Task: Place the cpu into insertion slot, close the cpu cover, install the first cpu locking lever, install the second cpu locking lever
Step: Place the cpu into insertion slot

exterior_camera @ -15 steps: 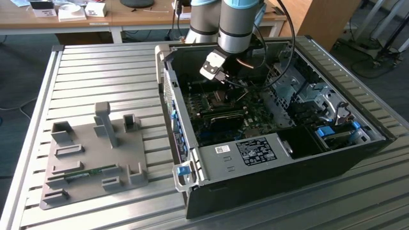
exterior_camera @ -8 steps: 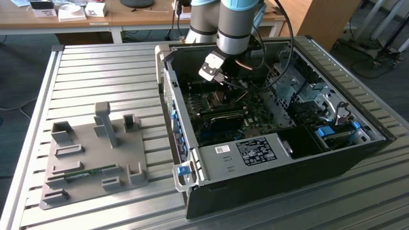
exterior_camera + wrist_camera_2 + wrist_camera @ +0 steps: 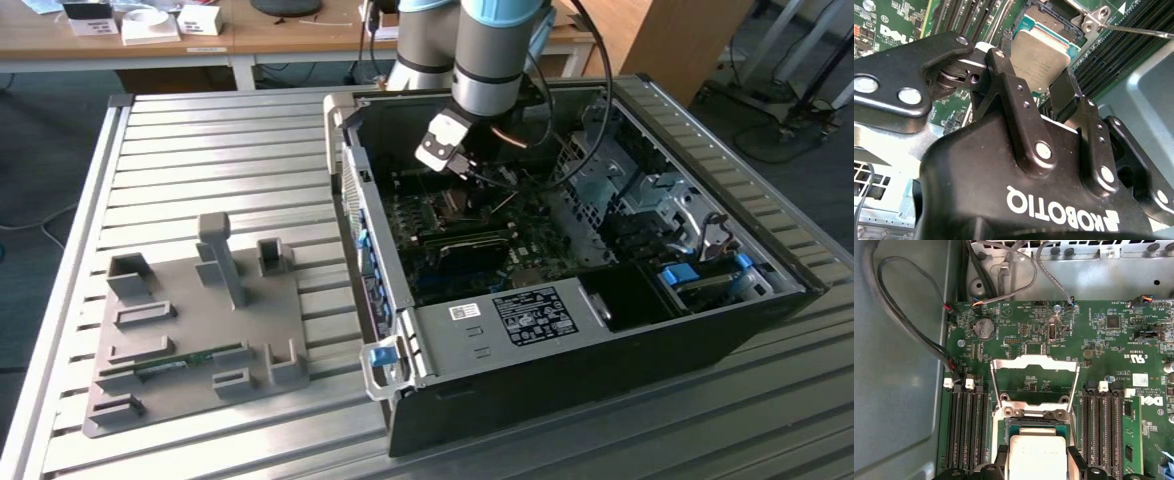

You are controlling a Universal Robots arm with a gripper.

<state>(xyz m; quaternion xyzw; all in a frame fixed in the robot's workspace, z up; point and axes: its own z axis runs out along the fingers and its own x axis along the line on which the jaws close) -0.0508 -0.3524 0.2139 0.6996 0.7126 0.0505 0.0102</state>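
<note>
The cpu [image 3: 1036,457], a flat square with a silvery-grey top, sits between the two black fingers [image 3: 1016,95] of the gripper [image 3: 1035,67], which is closed on two opposite edges of the chip. In the second wrist view the chip hangs slightly tilted just above the near edge of the insertion slot [image 3: 1034,422], whose dark contact field is exposed beyond it, so it is not seated.

At the slot's far edge the cpu cover [image 3: 1034,361] stands raised on its hinge, and the green board shows through its square window. A thin metal rod [image 3: 1139,31] runs out sideways from the cover's tab, across the neighbouring memory slots.

Banks of long black memory slots [image 3: 966,430] flank the slot on both sides. Past the raised cover, toward the motherboard's [image 3: 1104,340] far edge, lie a round coin battery [image 3: 985,328] and small connectors. Bundled cables [image 3: 914,330] run down the grey case wall to the board's side edge.

In the exterior view the arm [image 3: 497,50] reaches down into the open computer case [image 3: 561,380], which lies on its side on the slatted metal worktop [image 3: 200,150], toward the exterior view's right edge. A grey fixture tray [image 3: 187,330] with upright blocks lies near the worktop's opposite edge, well apart from the case. Wooden desks [image 3: 134,40] stand beyond the far edge.
</note>
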